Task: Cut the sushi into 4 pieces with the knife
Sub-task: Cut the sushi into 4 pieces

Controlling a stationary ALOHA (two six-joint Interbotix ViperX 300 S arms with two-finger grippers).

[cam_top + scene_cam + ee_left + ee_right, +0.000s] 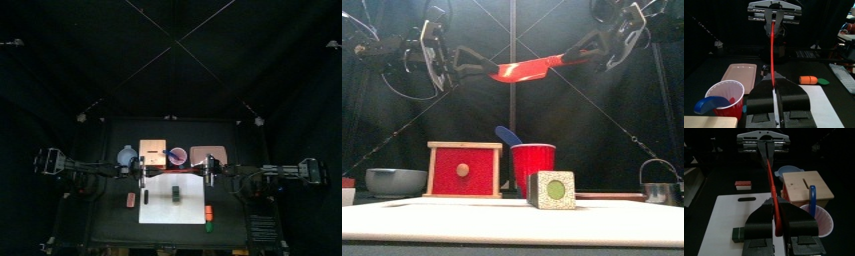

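Holding knife [529, 68] high between left gripper [774, 82] and right gripper [774, 205], both seemingly clamped on it. Sushi [551, 189] on board [724, 213] below; roll lies front-to-back, we judge, crosswise to knife.

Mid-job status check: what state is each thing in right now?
red knife: in the air, gripped at both ends.
left gripper: shut on the red knife.
right gripper: shut on the red knife.
sushi roll: on the white board, untouched.
red cup: upright, blue knife inside.
wooden box: drawer shut.
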